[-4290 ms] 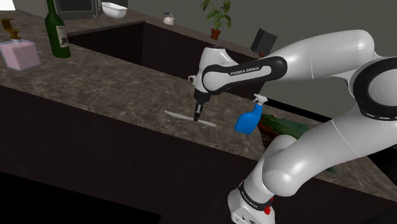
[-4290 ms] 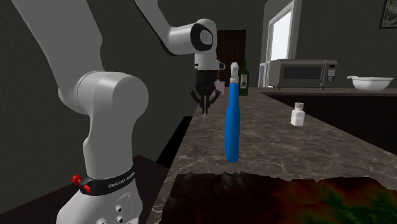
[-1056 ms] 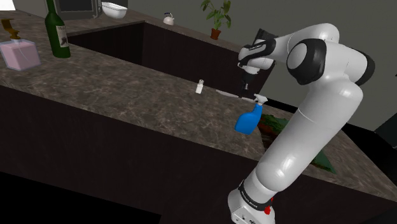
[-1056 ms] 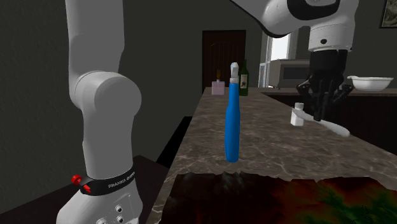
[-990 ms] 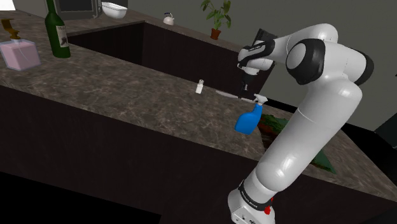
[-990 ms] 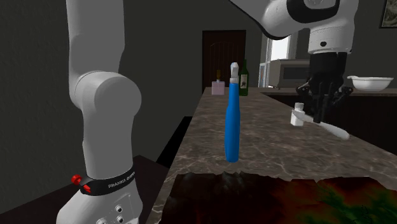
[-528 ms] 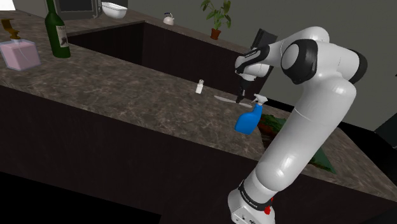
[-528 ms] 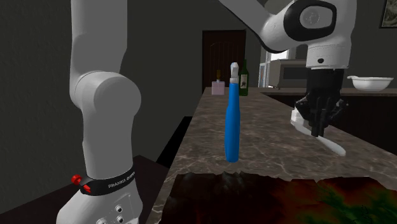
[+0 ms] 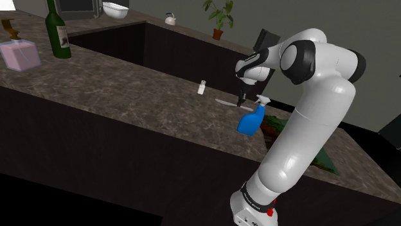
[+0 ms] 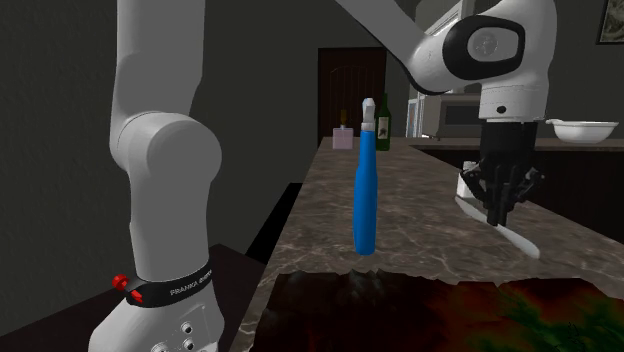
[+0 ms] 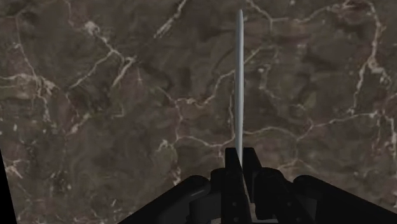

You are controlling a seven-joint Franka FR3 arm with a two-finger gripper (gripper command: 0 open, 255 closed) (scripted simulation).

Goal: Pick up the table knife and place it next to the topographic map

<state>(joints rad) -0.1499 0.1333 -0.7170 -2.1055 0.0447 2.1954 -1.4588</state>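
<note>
The gripper (image 11: 240, 156) is closed tight on the table knife (image 11: 240, 83) near its middle, the thin blade pinched edge-on between the fingers with part of its length running out unsupported on each side. That grip is the main hazard. Each free part acts as a lever, so a quick swing or a knock could twist the knife in the fingers or pull it out. In the second exterior view one end of the knife (image 10: 520, 240) slopes away from the gripper (image 10: 497, 215) toward 4 o'clock, low over the worktop (image 10: 420, 200). I cannot tell whether its far tip clears the stone, and a dragging tip could pry it loose.

In the shoulder view the blue spray bottle (image 9: 252, 119) stands just beside the gripper (image 9: 241, 99) at its 5 o'clock, between it and the topographic map (image 9: 283, 127). It is tall and narrow and would likely topple if the wrist brushes it. A small white shaker (image 9: 202, 88) sits at 10 o'clock of the knife (image 9: 226, 101), near its left end.

The worktop's far edge runs close behind the gripper, with a dark drop beyond at 12 o'clock. The open room lies toward 8 o'clock, and bare stone borders the map's near side.
</note>
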